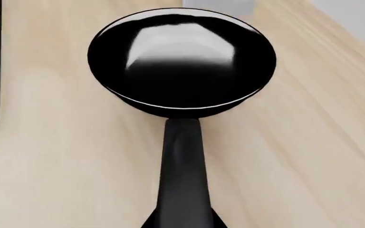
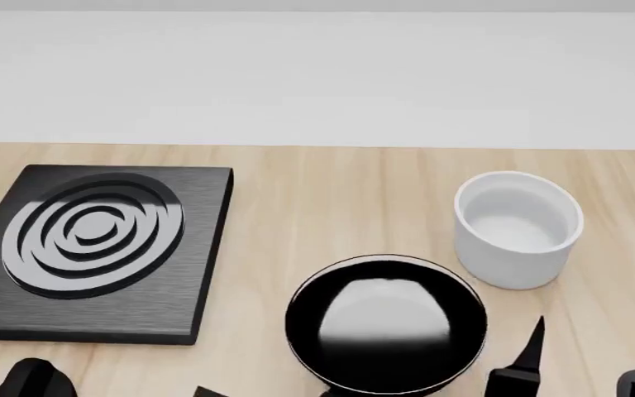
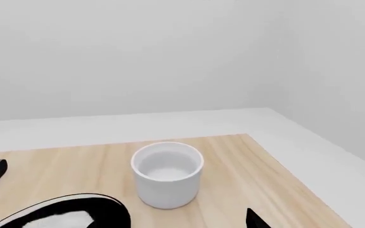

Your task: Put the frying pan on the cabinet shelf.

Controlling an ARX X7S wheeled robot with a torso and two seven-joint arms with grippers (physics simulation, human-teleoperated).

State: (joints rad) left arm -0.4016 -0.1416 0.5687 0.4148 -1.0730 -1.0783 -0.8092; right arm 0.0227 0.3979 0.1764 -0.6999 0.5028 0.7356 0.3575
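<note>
The frying pan (image 2: 386, 324) sits on the wooden countertop (image 2: 329, 198), between the square burner plate (image 2: 95, 248) and the white cup (image 2: 516, 227), the cup just beside its rim. In the left wrist view the handle (image 1: 184, 175) runs straight toward the camera, with dark shapes either side of its near end, but whether the left gripper is spread or pinching it cannot be told. Both fingers of the right gripper (image 2: 527, 356) show near the pan, spread apart. A loose hold far out on the handle could let the pan tip or twist when lifted, and a swing could knock the cup. No cabinet shelf is visible.
</note>
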